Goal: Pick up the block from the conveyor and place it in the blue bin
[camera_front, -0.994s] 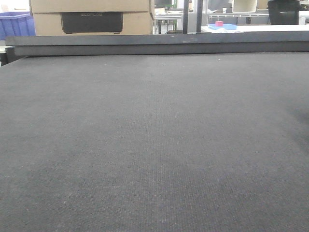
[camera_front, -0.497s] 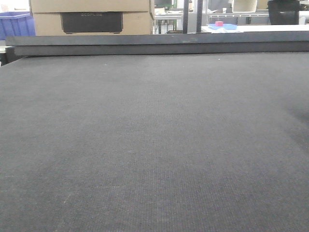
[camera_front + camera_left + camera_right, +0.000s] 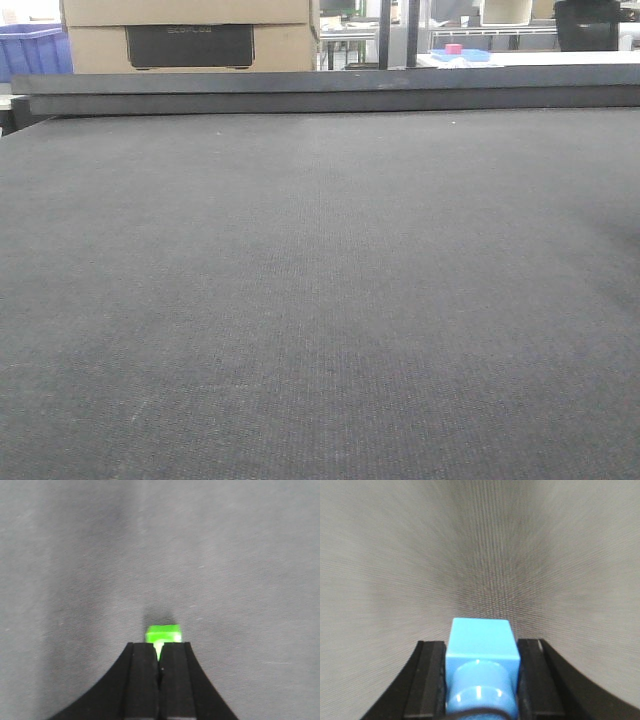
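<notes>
The conveyor's [image 3: 320,300] right edge has lightened slightly.

The conveyor [image 3: 320,300] is a dark grey cloth belt, finely woven, matt and slightly rough; the weave shows plainly in the right wrist view. Its far rail [image 3: 320,90] looks smooth and dull. The left claw [image 3: 159,655] has matt black fingers [image 3: 142,680], plastic or rubber. The green block [image 3: 163,633] is smooth, bright plastic. The blue block [image 3: 481,637] in the right claw [image 3: 481,660] is smooth plastic, its round stud glossy with small highlights. The box [image 3: 190,20] is matt brown cardboard; the blue bin [image 3: 35,50] looks plastic.
</notes>
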